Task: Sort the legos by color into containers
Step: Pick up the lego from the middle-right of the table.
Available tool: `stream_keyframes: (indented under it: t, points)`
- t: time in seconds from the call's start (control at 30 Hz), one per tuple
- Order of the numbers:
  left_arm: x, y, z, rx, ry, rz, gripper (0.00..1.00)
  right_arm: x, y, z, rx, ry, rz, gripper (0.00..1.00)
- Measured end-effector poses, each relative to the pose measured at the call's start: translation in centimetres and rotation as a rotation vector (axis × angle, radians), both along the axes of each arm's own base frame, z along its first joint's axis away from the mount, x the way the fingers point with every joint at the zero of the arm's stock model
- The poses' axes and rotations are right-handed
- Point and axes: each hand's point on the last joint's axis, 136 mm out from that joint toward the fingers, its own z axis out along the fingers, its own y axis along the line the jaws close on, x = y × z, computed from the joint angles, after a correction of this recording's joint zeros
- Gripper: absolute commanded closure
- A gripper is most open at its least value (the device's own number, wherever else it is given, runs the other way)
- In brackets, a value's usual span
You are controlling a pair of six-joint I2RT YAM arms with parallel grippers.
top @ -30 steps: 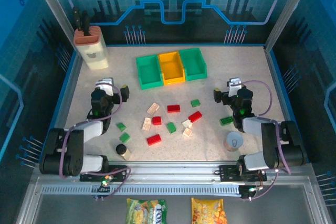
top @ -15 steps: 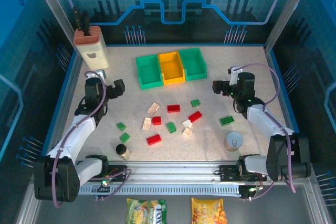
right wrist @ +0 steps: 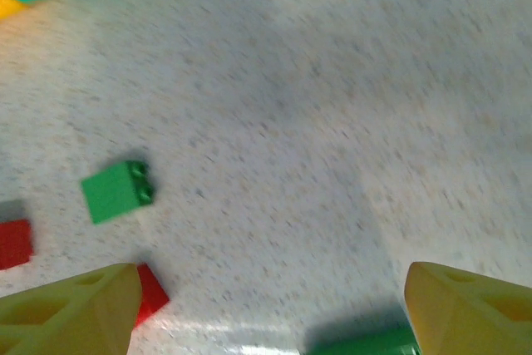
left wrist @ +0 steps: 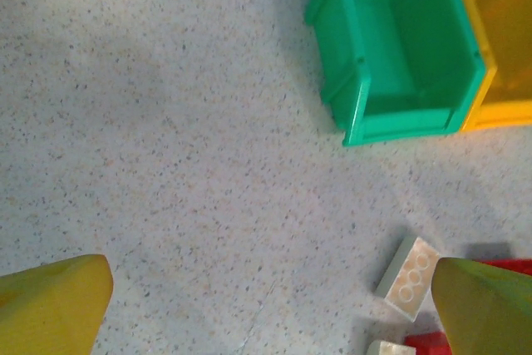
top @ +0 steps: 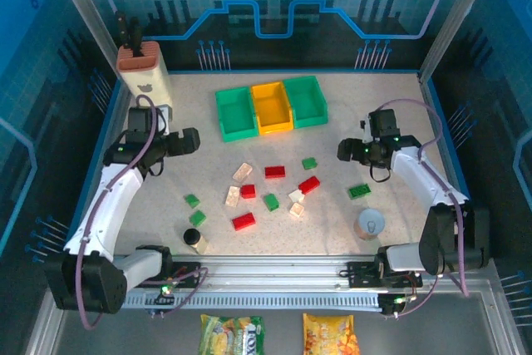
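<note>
Three bins stand in a row at the back: a green bin, a yellow-orange bin and a second green bin. Red, green and cream legos lie scattered mid-table, among them a cream brick, a red brick and a green brick. My left gripper hovers open left of the bricks; its wrist view shows the gripper, the green bin and a cream brick. My right gripper is starting to close above bare table, with a green brick to its left.
A beige knife block stands at the back left. A small dark-capped jar and a grey round cup sit near the front edge. Blue walls border the table. Two snack bags lie below the rail.
Both arms were already out over the table sides; their grippers have tilted and shifted a little. The left gripper stays open; the right one has begun to close. No brick has moved.
</note>
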Motion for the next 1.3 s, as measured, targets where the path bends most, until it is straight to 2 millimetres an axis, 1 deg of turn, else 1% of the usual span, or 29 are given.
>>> stream_keyframes:
  t: [0.1,0.2,0.3,0.43,0.57,0.63,0.73,0.93,1.17,1.3]
  points:
    - [0.0,0.0,-0.7,0.02,0.017,-0.022,0.01,-1.6,-1.0,-0.8,0.007,0.094,-0.149,0.21]
    - [-0.3,-0.1,-1.6,0.021,0.033,-0.036,0.01,-3.1,-1.7,-1.4,0.021,0.169,-0.327,0.22]
    - [-0.6,-0.3,-2.4,0.023,0.052,-0.054,0.01,-4.3,-1.9,-1.5,0.041,0.225,-0.487,0.22]
    - [-0.6,-0.4,-2.5,0.021,0.05,-0.062,0.01,-5.4,-2.0,-1.7,0.083,0.272,-0.664,0.25]
    - [-0.5,-0.4,-2.4,0.023,0.043,-0.064,0.01,-5.6,-1.9,-1.8,0.137,0.29,-0.796,0.26]
    - [-0.5,-0.4,-2.3,0.025,0.04,-0.066,0.01,-5.6,-1.6,-2.1,0.163,0.311,-0.839,0.27]
    - [-0.5,-0.4,-2.1,0.025,0.03,-0.066,0.01,-5.6,-1.0,-3.3,0.192,0.352,-0.886,0.28]
    - [-0.5,-0.4,-1.7,0.035,0.015,-0.075,0.01,-6.2,-0.5,-5.5,0.198,0.421,-0.928,0.28]
    - [-0.6,-0.3,-1.4,0.038,0.003,-0.077,0.01,-6.4,-0.3,-7.0,0.186,0.467,-0.939,0.29]
    - [-0.6,-0.3,-1.4,0.038,0.003,-0.077,0.01,-6.6,-0.3,-7.4,0.178,0.477,-0.941,0.3]
